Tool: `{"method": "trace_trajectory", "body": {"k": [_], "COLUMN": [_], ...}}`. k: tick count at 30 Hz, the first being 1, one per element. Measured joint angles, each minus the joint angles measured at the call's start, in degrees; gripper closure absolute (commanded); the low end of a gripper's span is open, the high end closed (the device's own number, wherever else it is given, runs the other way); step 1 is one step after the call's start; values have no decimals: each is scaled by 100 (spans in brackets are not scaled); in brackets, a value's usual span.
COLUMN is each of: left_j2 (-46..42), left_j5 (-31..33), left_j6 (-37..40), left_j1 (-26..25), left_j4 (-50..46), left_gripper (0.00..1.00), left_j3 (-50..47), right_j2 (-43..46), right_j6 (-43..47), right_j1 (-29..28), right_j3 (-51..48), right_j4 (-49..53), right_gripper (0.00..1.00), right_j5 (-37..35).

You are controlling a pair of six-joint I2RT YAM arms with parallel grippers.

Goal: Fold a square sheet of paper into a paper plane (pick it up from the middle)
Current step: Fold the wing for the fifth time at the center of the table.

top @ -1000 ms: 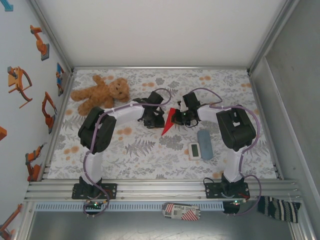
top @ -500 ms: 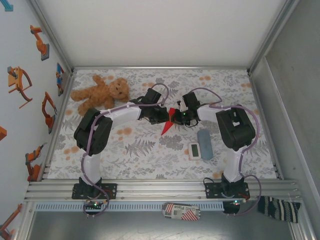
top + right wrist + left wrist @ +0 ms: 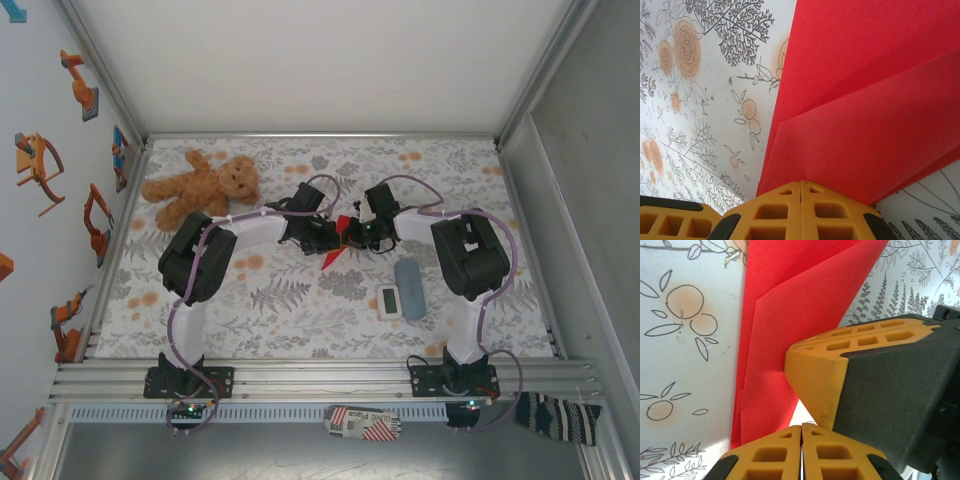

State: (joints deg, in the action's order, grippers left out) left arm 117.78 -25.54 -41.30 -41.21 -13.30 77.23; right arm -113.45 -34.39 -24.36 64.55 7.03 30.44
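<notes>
The square sheet of paper [image 3: 336, 247], bright red and folded into a pointed triangle with overlapping layers, lies mid-table between both grippers. My left gripper [image 3: 327, 236] is at its left side. In the left wrist view its jaws [image 3: 801, 427] are nearly shut, tips at the paper's [image 3: 790, 315] lower edge, and nothing red shows between them. My right gripper [image 3: 357, 234] is at the right side. Its shut tips [image 3: 801, 184] rest on the paper's [image 3: 865, 100] edge. One of its yellow fingers [image 3: 820, 375] lies over the sheet.
A brown teddy bear [image 3: 203, 184] lies at the back left. A grey-blue block [image 3: 408, 275] and a white timer [image 3: 389, 300] sit right of the paper, near the right arm. Metal frame rails border the floral mat.
My left gripper has moved right up to the paper and closed from partly open to nearly shut. The right gripper has stayed shut at the paper.
</notes>
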Motion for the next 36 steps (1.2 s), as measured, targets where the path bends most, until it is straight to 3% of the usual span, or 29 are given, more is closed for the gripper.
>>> {"method": "trace_trajectory", "body": {"k": [22, 36], "left_j2": [92, -450], "left_j5": [26, 81], "left_j6": [2, 157], "left_j1": [-44, -63], "left_j4": [173, 192], "left_gripper": [91, 90], "left_j3": [-273, -981], "right_j2": [-31, -125], "right_j6": [0, 131], "right_j1": [0, -2], "right_j3": [28, 223], "right_j4": [9, 267], "right_gripper": [97, 97], "right_j5": [22, 48]}}
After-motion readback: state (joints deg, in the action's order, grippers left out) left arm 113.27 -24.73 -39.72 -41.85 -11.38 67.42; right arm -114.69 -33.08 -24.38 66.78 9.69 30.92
